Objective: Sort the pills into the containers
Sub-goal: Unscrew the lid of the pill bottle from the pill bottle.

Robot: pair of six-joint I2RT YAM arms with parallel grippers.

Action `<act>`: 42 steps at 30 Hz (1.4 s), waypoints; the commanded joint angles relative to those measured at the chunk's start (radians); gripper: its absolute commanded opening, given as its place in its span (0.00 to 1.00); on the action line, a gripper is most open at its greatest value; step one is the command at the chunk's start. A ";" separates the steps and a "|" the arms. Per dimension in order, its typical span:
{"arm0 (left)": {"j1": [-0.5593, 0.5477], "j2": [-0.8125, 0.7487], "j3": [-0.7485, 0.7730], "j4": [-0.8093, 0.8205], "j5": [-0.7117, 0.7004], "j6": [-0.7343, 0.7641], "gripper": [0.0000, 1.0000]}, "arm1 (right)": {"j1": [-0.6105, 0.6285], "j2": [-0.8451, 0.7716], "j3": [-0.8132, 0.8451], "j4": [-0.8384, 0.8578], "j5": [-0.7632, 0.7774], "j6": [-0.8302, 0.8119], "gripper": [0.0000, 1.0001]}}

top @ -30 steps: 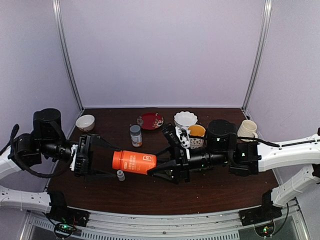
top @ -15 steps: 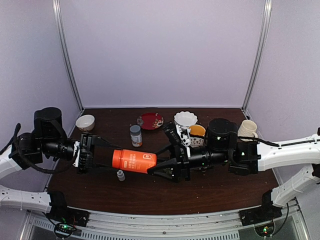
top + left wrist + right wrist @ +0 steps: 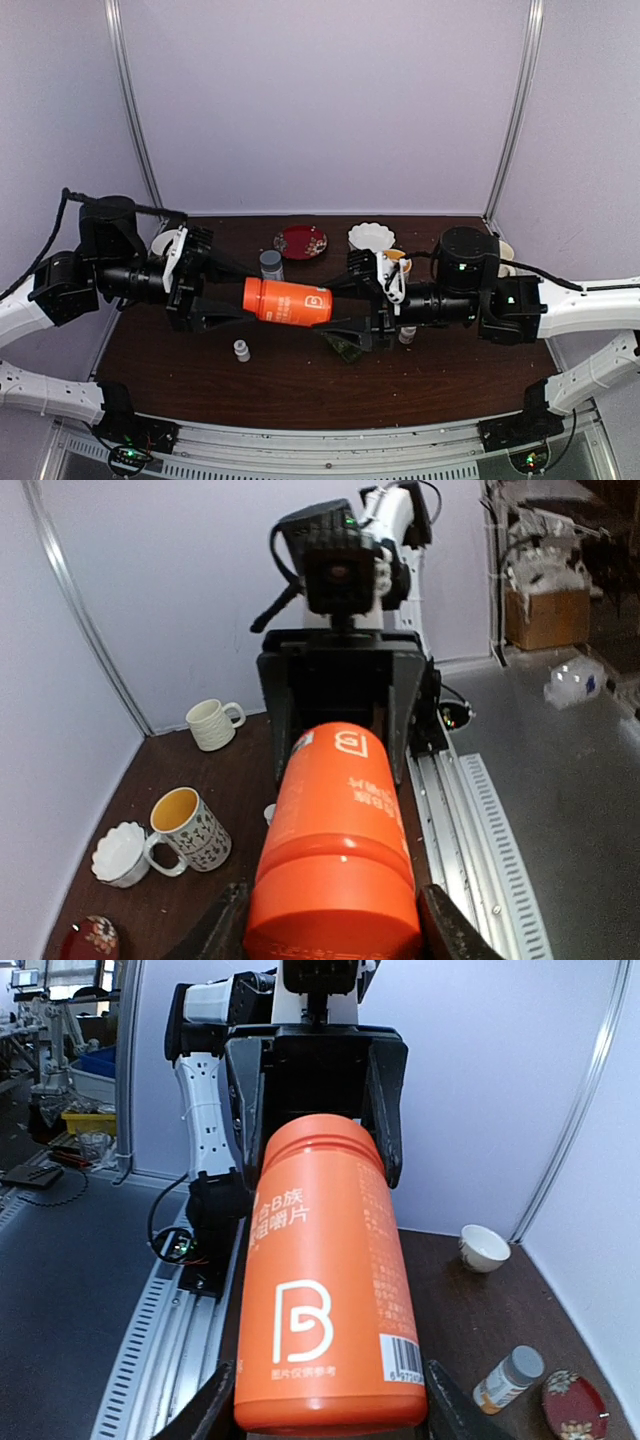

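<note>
A large orange bottle (image 3: 288,301) hangs level above the table between both grippers. My left gripper (image 3: 238,300) is shut on its cap end (image 3: 332,900). My right gripper (image 3: 332,308) is shut on its bottom end (image 3: 330,1360). In the left wrist view my left gripper (image 3: 332,935) has a finger on each side of the cap. In the right wrist view my right gripper (image 3: 328,1410) clamps the base. A dark-green piece, perhaps the pill box (image 3: 345,347), shows under the right gripper and is mostly hidden. No pills are visible.
A small white bottle (image 3: 241,350) stands below the orange bottle. A grey-capped bottle (image 3: 270,266), red plate (image 3: 301,241), scalloped white bowl (image 3: 371,237) and patterned mug (image 3: 394,262) stand behind. A white bowl (image 3: 484,1248) sits far left, a cream mug (image 3: 212,723) far right.
Both arms have lifted the orange bottle higher and carried it a little to the right. The left wrist has turned. Both grips have held.
</note>
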 commanded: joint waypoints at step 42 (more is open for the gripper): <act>0.055 -0.090 -0.076 0.064 0.037 0.455 0.97 | 0.085 -0.127 -0.120 0.139 0.271 0.144 0.00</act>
